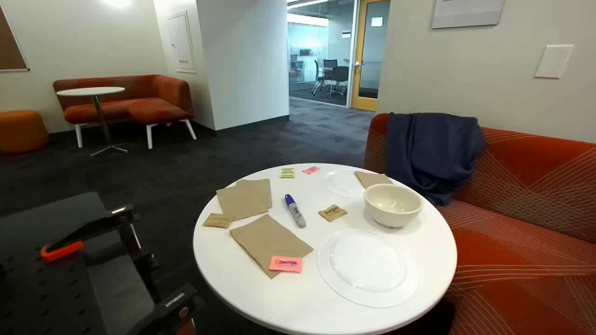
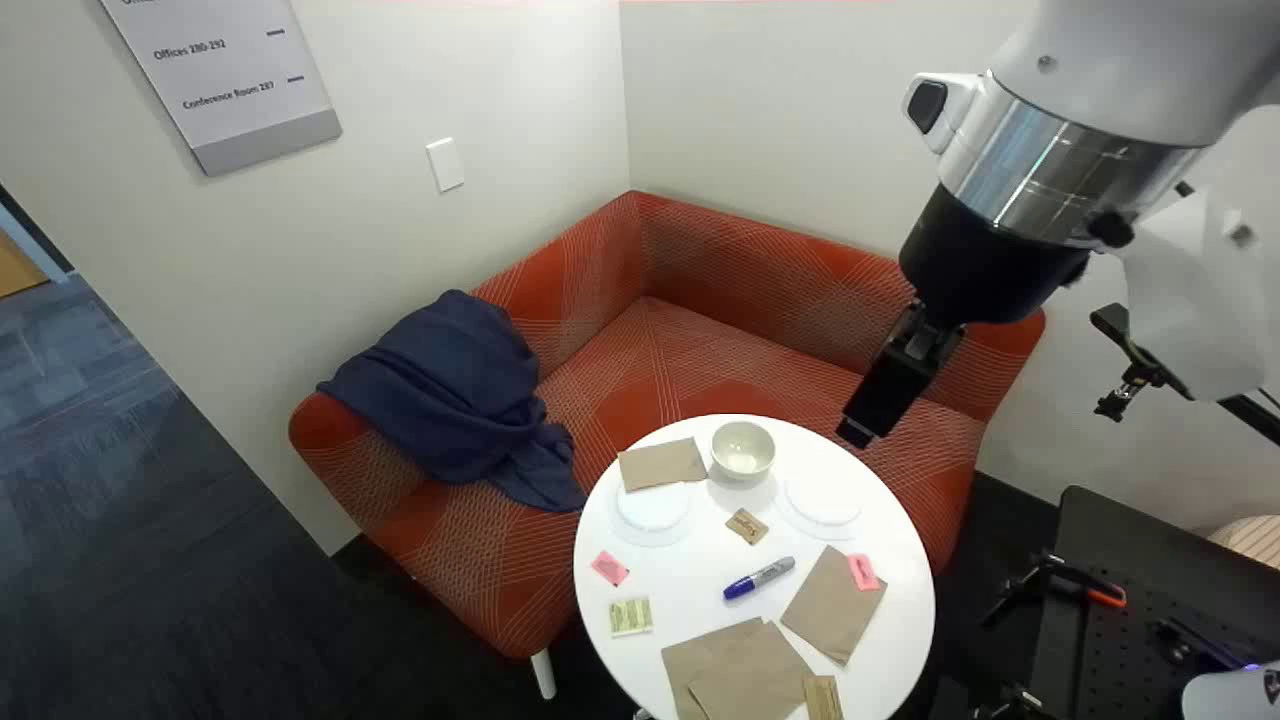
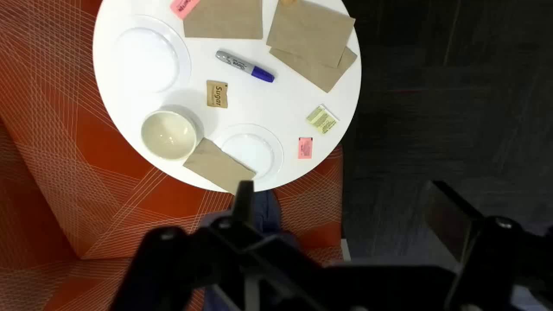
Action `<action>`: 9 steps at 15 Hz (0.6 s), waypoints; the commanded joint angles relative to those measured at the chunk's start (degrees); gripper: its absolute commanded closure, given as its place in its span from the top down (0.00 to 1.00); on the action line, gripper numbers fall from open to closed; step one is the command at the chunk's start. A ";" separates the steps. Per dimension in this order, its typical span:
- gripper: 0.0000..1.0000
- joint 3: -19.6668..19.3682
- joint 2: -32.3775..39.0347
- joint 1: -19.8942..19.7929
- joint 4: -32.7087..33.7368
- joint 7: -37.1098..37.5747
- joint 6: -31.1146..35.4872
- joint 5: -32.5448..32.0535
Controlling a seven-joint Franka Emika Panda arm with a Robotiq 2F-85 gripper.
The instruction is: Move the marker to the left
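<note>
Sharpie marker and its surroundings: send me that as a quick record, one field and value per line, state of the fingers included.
Sharpie marker: lying on the round white table, cap on
fingers: spread apart, empty, not touching the marker
sugar packet: on the table, beside the marker, apart from it
Sweet'N Low packet: on a brown napkin
cream bowl: upright, nothing visible inside
plates: two
</note>
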 commanded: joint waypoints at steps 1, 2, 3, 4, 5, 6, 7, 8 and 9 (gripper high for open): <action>1.00 -0.78 0.16 0.94 0.18 0.28 -0.16 -0.36; 1.00 -0.78 0.16 0.94 0.18 0.28 -0.16 -0.36; 1.00 -0.78 0.16 0.94 0.18 0.28 -0.16 -0.36; 1.00 -0.78 0.16 0.94 0.18 0.28 -0.16 -0.36; 1.00 -0.78 0.16 0.95 0.18 0.28 -0.16 -0.36; 1.00 -0.78 0.16 0.94 0.18 0.28 -0.16 -0.36; 1.00 -0.65 0.14 0.91 -0.03 0.31 -0.17 -0.76; 1.00 -0.66 0.08 0.96 -0.24 0.06 -0.28 -0.93; 1.00 -0.62 0.00 0.93 -0.63 -0.02 -0.29 -1.37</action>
